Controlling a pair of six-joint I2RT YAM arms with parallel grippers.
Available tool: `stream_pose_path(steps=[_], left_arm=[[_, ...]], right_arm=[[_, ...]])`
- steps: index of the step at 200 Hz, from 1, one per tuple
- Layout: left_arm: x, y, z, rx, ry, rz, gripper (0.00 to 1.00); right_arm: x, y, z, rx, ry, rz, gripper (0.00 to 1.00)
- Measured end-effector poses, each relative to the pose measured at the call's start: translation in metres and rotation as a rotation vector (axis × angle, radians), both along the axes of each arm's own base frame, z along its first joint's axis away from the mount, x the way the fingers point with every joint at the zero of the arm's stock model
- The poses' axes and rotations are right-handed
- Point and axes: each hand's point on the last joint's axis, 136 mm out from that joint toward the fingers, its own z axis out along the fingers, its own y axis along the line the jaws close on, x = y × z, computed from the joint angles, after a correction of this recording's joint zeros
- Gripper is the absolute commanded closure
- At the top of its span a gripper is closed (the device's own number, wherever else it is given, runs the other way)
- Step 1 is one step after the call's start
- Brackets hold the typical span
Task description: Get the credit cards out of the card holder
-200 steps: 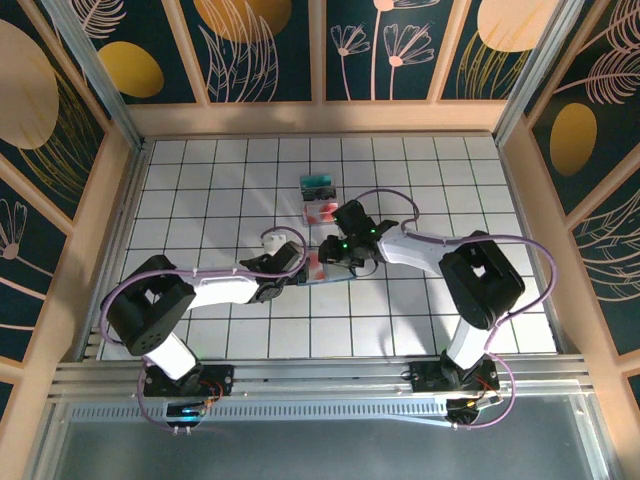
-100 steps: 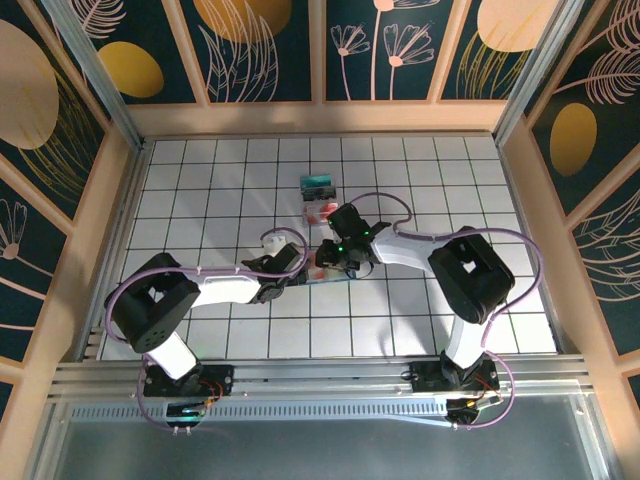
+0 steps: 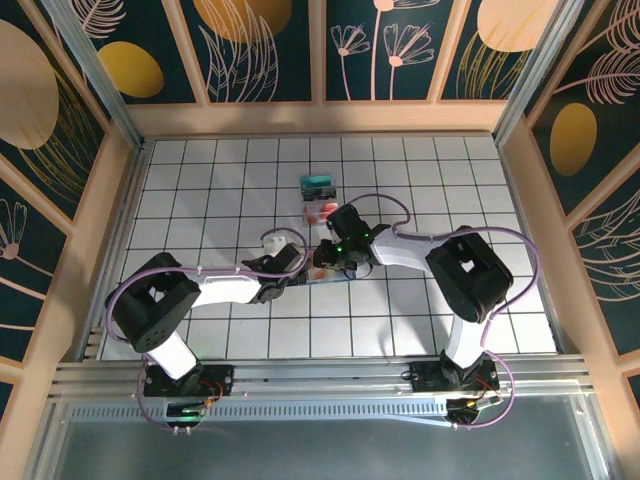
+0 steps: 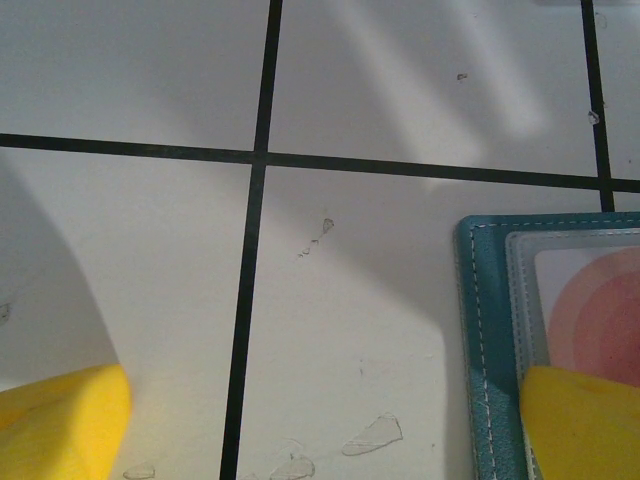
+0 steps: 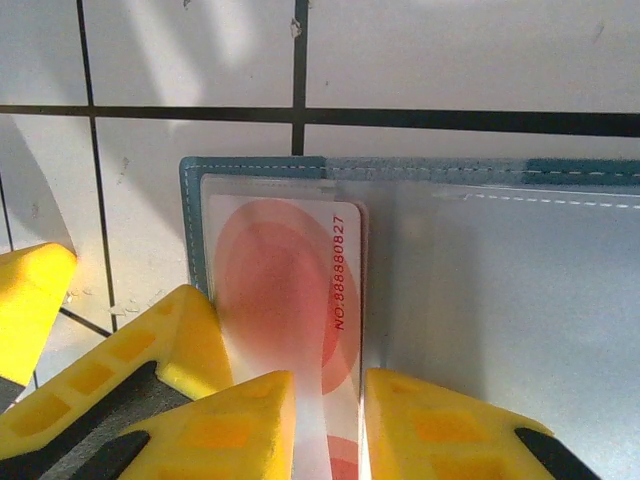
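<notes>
We have narrowed our right gripper (image 5: 330, 400) around the pink card (image 5: 270, 290), grip unclear; left gripper (image 4: 320, 425) wide open, touching the card holder (image 4: 485, 330).

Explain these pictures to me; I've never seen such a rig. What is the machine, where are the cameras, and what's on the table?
Two robot arms are bolted at the near edge of a white tiled table. One picture looks down from above and behind them; the other two come from a camera on each wrist, so the yellow shapes there are gripper fingers. Between the arms lies a stitched blue-green card holder with a pink-circled card in its clear pocket. The left gripper is open, one finger over the holder's edge. The right gripper has a finger on each side of that card's near end; whether it grips it I cannot tell. Farther back a teal card and a whitish-pink card lie loose on the table.
</notes>
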Motion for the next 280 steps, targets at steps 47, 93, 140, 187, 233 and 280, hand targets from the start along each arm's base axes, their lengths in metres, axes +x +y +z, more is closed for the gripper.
stream_pose_path(steps=[47,93,140,187,233,280], left_arm=[[0.000,0.000,0.000,0.000,0.000,0.000,0.01],[0.000,-0.001,-0.001,-0.001,0.003,-0.001,0.01],[0.002,-0.001,-0.001,-0.006,0.003,0.001,0.01],[0.002,-0.001,-0.002,-0.006,0.003,0.002,0.01],[0.002,-0.001,-0.001,-0.006,0.003,0.003,0.01],[0.002,-0.001,-0.001,-0.006,0.004,0.003,0.01]], right_arm=[[0.001,-0.003,-0.005,-0.021,-0.003,-0.011,0.74],[-0.001,0.000,-0.009,0.025,0.001,0.001,0.78],[-0.002,0.000,-0.007,0.143,0.025,-0.003,0.81],[-0.010,0.002,-0.001,0.233,0.045,0.023,0.81],[-0.010,0.004,0.001,0.265,0.049,0.026,0.79],[-0.010,0.003,0.002,0.315,0.055,0.010,0.84]])
